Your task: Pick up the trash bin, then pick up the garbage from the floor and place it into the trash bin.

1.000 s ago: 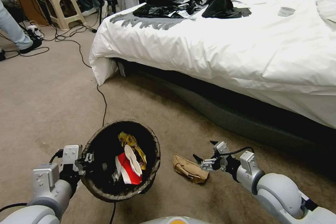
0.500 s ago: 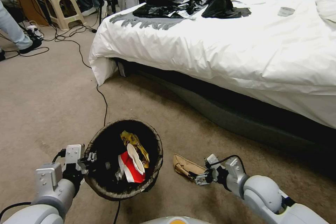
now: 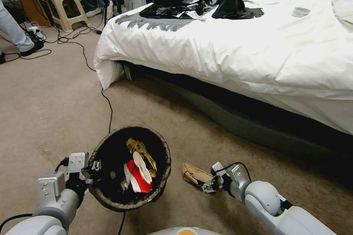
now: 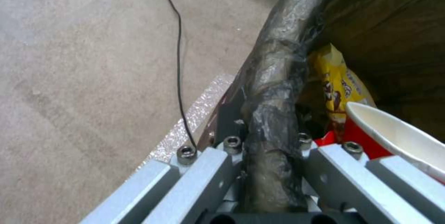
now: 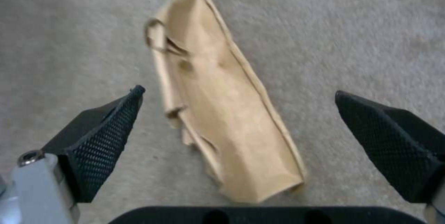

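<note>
The left gripper (image 3: 96,169) is clamped on the rim of the round, dark-lined trash bin (image 3: 110,200). The right gripper (image 5: 236,126) hangs spread wide over a flattened brown paper bag (image 5: 222,112) on the beige carpet (image 3: 55,99).

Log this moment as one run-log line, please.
left end effector: shut on trash bin rim | right end effector: open, straddling paper bag on floor | not yet grasped
</note>
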`<state>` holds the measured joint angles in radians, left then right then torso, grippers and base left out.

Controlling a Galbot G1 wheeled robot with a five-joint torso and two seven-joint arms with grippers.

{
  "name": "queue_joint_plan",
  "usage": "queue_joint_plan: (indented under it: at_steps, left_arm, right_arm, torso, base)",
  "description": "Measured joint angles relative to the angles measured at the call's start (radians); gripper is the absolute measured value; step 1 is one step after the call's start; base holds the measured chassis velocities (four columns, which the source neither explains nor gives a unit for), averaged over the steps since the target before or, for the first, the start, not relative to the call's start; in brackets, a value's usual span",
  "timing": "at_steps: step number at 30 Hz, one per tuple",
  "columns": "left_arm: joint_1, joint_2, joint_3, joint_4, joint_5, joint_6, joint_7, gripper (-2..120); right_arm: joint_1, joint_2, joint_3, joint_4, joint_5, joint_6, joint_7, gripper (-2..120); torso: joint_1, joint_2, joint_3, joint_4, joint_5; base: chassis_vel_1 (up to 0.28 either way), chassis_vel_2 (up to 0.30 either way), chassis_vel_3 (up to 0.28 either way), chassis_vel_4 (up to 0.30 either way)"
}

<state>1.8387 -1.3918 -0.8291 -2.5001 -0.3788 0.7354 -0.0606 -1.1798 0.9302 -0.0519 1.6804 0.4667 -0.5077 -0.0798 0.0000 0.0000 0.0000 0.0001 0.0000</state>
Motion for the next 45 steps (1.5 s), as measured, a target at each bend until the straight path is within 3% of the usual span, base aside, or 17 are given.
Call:
queue_joint_plan:
  at_steps: [11, 29, 45]
  left_arm:
    - [-0.002, -0.001, 0.004, 0.0, 0.005, 0.0, 0.0, 1]
    - [0.003, -0.002, 0.005, 0.0, 0.011, 0.0, 0.001, 1]
    - [0.002, -0.001, 0.007, 0.0, 0.012, 0.0, 0.004, 1]
  right_arm:
    - [0.04, 0.03, -0.036, -0.082, -0.052, 0.023, -0.008, 100]
    - [0.043, 0.044, -0.073, -0.071, -0.11, 0.037, -0.021, 100]
    - [0.094, 0.098, -0.122, -0.172, -0.158, 0.04, -0.021, 100]
  torso:
    - [0.0, 0.0, 0.0, 0.0, 0.0001]
    - [0.0, 0.0, 0.0, -0.0001, -0.0001]
    - [0.0, 0.0, 0.0, -0.0001, -0.0001]
  base:
    - [0.0, 0.0, 0.0, 0.0]
    - [0.0, 0.0, 0.0, 0.0]
    - [0.0, 0.0, 0.0, 0.0]
